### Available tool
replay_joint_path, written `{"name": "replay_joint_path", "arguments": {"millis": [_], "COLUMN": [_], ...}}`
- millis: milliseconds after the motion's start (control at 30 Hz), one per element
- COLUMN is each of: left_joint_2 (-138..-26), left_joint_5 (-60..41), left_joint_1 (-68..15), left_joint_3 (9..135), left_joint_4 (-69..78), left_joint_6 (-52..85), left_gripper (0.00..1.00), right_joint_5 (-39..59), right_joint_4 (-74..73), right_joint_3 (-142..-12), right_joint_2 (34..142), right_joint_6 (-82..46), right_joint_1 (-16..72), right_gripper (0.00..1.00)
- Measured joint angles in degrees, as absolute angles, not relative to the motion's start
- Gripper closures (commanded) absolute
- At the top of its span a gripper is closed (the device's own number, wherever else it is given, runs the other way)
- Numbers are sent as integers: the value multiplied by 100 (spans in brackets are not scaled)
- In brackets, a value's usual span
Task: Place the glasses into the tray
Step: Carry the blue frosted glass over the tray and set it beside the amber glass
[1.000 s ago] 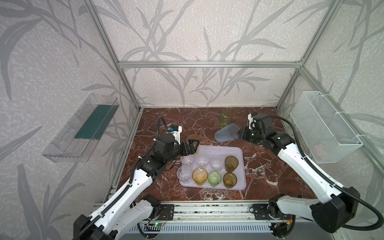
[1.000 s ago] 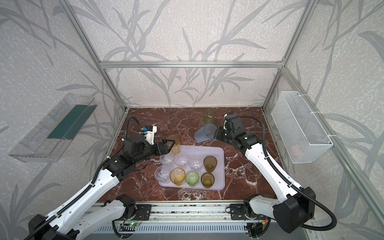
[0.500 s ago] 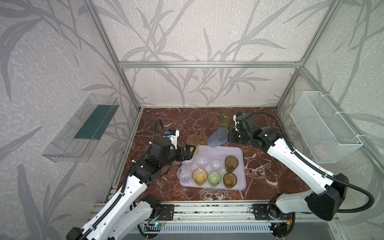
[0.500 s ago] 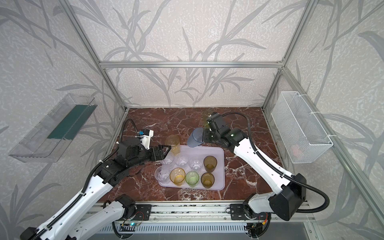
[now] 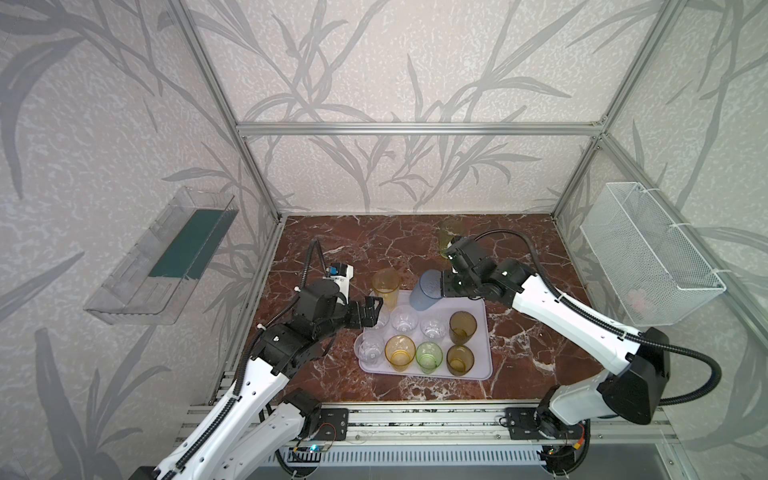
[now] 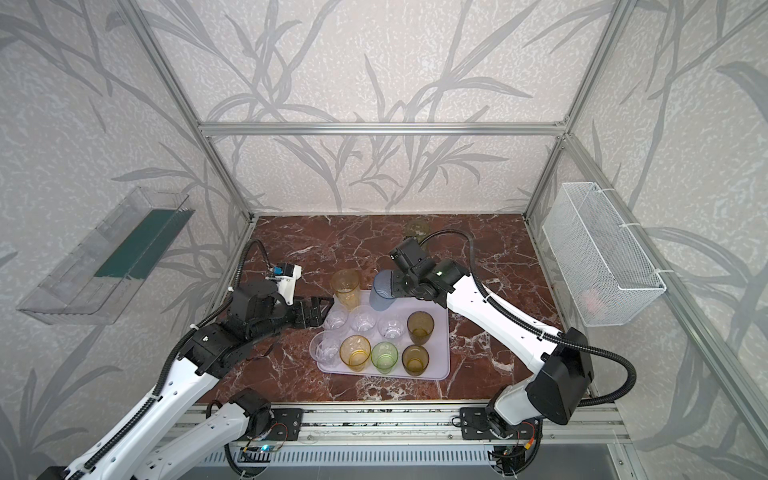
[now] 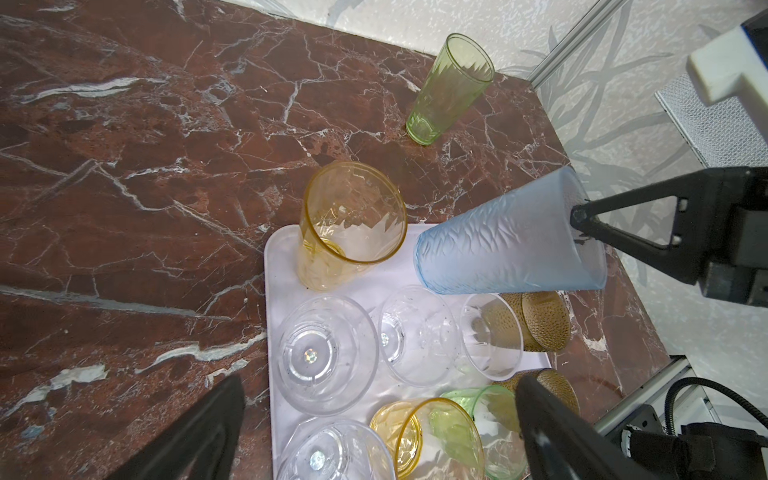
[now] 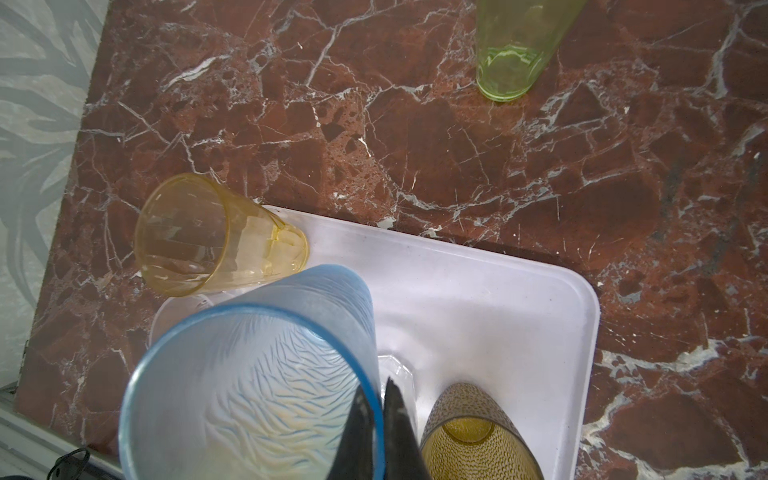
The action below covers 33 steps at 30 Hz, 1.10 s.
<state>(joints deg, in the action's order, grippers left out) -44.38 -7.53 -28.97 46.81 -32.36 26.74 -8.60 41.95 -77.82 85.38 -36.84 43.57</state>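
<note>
Right wrist: my right gripper (image 8: 376, 390) pinches only the blue-grey glass (image 8: 257, 374) rim over the tray (image 8: 478, 291), risking slip; left gripper (image 5: 371, 311) gapes empty.

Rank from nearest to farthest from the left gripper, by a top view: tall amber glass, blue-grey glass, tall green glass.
1. tall amber glass: beside the left gripper, on the tray corner.
2. blue-grey glass: tilted, over the tray's far edge.
3. tall green glass: back of the table.

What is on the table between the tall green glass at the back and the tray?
Nothing: bare marble tabletop between the tall green glass and the tray, clearest in the right wrist view.
</note>
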Motion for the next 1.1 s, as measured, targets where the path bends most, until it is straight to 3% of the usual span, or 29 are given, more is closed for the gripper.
{"name": "replay_joint_path", "arguments": {"millis": [767, 833, 1033, 1100], "left_joint_2": [-4552, -4552, -4550, -4550], "left_joint_5": [-622, -607, -602, -600], "left_joint_1": [-2899, -2899, -2899, -2899], "left_joint_3": [4681, 4681, 4681, 4681], "left_joint_4": [-3273, -3275, -3282, -3282], "left_joint_6": [2646, 2644, 2617, 2604], "left_gripper": [1, 1, 1, 1], "right_joint_5": [-1057, -1059, -1096, -1100], "right_joint_4": [4237, 4244, 4228, 4224], "right_joint_3": [-8086, -8138, -8191, -8191], "right_joint_2": [9561, 9623, 9684, 9684], "right_joint_6": [-3697, -3697, -3697, -3697], "right_joint_1": [4392, 4394, 4410, 4421], "right_gripper": [98, 90, 41, 31]}}
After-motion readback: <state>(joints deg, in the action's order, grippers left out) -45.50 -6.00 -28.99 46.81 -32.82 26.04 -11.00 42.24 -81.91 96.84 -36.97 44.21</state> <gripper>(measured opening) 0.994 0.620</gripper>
